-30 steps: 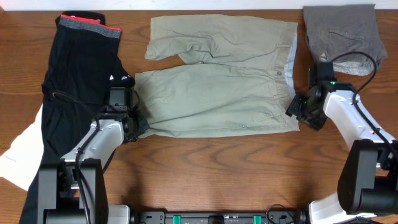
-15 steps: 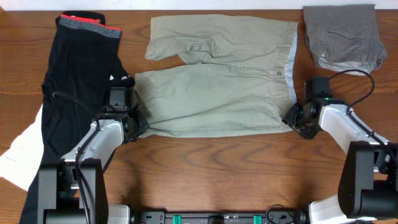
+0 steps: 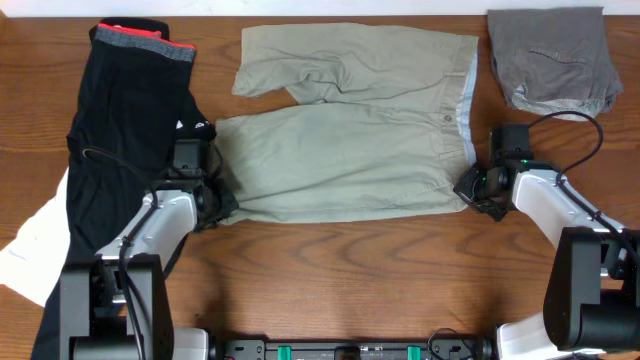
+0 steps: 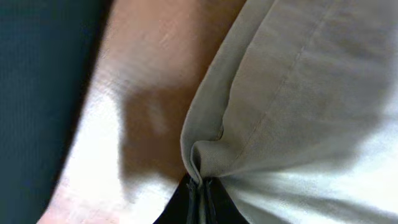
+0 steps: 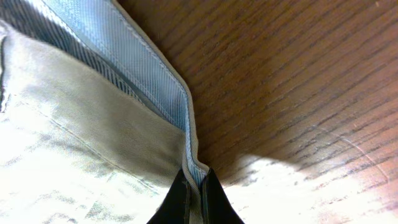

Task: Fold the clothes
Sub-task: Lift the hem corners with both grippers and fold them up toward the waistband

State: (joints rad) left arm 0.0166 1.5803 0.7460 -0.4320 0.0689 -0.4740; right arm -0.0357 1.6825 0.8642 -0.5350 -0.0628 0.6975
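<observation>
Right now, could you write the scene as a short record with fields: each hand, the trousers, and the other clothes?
left hand: shut on the near hem corner of the khaki trousers
right hand: shut on the near waistband corner of the khaki trousers
khaki trousers: spread out, waistband toward the robot's right, far leg rumpled
grey garment: folded, far right corner
black garment: on the left, not folded
table: brown wood

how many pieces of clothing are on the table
4: khaki trousers in the centre, grey folded garment top right, black garment on the left, white cloth partly under it. More may be hidden.
</observation>
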